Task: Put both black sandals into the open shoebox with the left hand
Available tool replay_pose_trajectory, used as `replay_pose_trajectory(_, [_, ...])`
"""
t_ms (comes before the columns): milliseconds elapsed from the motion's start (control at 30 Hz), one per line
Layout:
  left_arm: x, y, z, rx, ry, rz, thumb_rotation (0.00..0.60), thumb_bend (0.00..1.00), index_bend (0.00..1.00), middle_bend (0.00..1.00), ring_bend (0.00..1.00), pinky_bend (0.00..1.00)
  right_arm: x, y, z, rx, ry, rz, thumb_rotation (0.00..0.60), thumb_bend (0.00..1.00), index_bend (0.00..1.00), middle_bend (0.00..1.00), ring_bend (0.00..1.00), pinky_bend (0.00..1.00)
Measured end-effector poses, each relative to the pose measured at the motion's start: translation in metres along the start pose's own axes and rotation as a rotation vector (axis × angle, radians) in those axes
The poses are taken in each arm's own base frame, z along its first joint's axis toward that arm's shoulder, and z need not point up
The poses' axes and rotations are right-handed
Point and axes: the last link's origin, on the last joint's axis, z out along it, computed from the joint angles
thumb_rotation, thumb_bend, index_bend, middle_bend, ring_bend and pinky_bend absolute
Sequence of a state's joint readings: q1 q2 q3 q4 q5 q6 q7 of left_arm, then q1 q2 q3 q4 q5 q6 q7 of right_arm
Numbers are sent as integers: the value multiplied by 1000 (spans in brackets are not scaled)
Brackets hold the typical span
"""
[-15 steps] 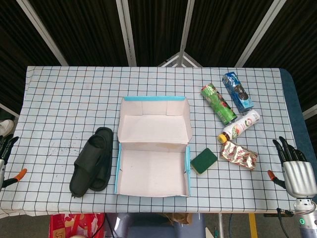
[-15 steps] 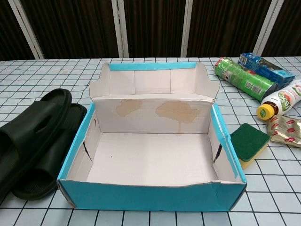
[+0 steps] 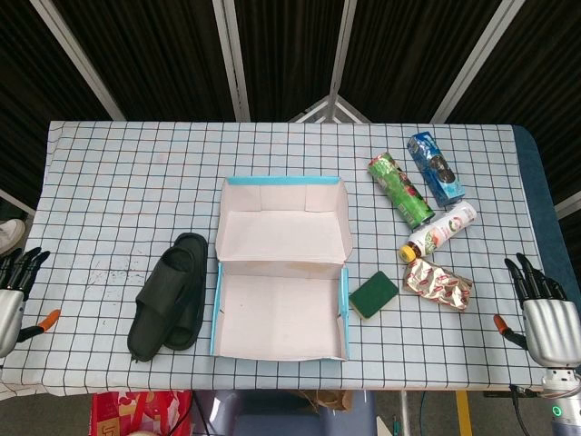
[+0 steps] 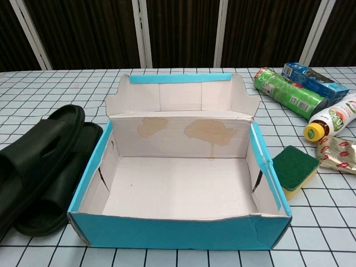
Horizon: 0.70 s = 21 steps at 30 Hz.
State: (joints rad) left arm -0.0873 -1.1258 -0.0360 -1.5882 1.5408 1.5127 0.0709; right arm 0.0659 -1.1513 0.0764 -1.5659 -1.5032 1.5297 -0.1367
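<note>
sandals [image 3: 169, 298] stacked, long axis near-far, tilted right | shoebox [image 3: 281, 272] beside | left hand [image 3: 13, 295] empty, fingers seemingly apart

Left hand [image 3: 11, 292] and right hand [image 3: 543, 313] hang at opposite frame edges, fingers spread, holding nothing

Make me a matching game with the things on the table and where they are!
Things:
1. sandals
2. sponge
3. green can
4. shoebox

Places:
A. far right, by the blue packet
B. middle of the table
C. left of the box
D. just right of the box

Pairs: 1-C, 2-D, 3-A, 4-B
</note>
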Motion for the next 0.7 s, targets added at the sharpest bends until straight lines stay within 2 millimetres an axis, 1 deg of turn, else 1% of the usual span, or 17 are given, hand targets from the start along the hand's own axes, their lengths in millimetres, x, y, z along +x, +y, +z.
replay_pose_trajectory(67, [-2,4,1,-22,-11,9,600,245,72,30,0,79,0,1,-1,-15,-7,4,600,235,104,75,190,252])
replay_pose_trajectory(133, [-4,12,5,-73,-45,24,600,241,47,20,0,79,-2,3,-2,-42,-19,2,600,235,100,75,189,252])
replay_pose_trajectory(233, [-4,26,16,-184,-102,77,600,226,18,12,0,79,-2,1,-4,-61,-35,8,600,234,99,75,189,252])
replay_pose_trajectory(333, [0,35,26,-259,-141,169,600,200,13,8,0,79,-3,-2,-5,-62,-51,7,600,235,99,75,189,252])
replay_pose_trajectory(433, [7,47,36,-325,-151,284,600,195,13,9,0,77,-5,-3,-5,-71,-72,6,600,235,99,75,189,252])
replay_pose_trajectory(567, [18,68,48,-424,-139,406,600,196,11,20,0,76,-5,-2,-5,-90,-88,5,600,235,99,75,189,252])
replay_pose_trajectory(600, [20,73,51,-450,-140,430,600,196,11,28,0,76,-5,-1,-5,-94,-92,6,600,235,99,75,189,252])
replay_pose_trajectory(700, [18,81,55,-496,-144,483,600,195,13,38,0,76,-6,0,-6,-107,-102,8,600,235,99,75,189,252])
